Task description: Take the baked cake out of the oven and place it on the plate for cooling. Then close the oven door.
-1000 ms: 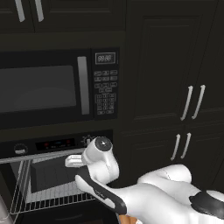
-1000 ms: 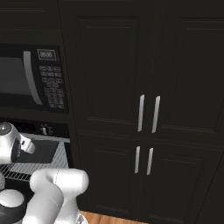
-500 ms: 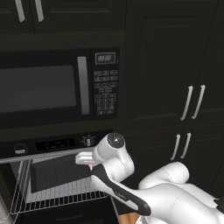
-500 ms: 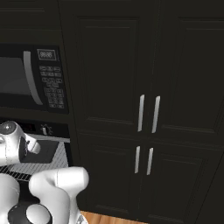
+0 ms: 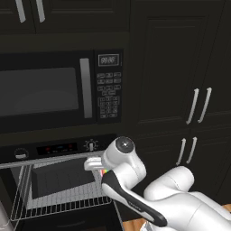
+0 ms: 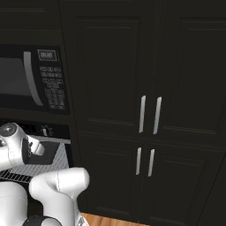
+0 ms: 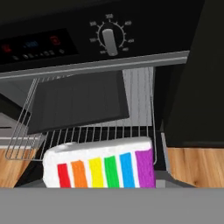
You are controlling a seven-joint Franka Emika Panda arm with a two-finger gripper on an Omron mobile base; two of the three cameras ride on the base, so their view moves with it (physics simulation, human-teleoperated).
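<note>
The baked cake (image 7: 100,164), a white-iced slice with rainbow layers, hangs close in front of the hand camera, clear of the wire rack (image 7: 92,131). A speck of its colours shows at my gripper (image 5: 96,165) in the left base view. My gripper is shut on the cake, just outside the mouth of the oven (image 5: 54,149). The oven door (image 7: 31,170) hangs dropped open below the cake. Only the dark flat tray (image 7: 78,100) lies on the rack. The plate is out of view.
A black microwave (image 5: 49,90) sits above the oven. Tall dark cabinets with silver handles (image 6: 150,114) stand to the right. Wooden floor (image 7: 197,166) shows beside the open door.
The arm has drawn back and to the right, bringing the cake out from over the rack to the oven's front edge. The grip has stayed the same.
</note>
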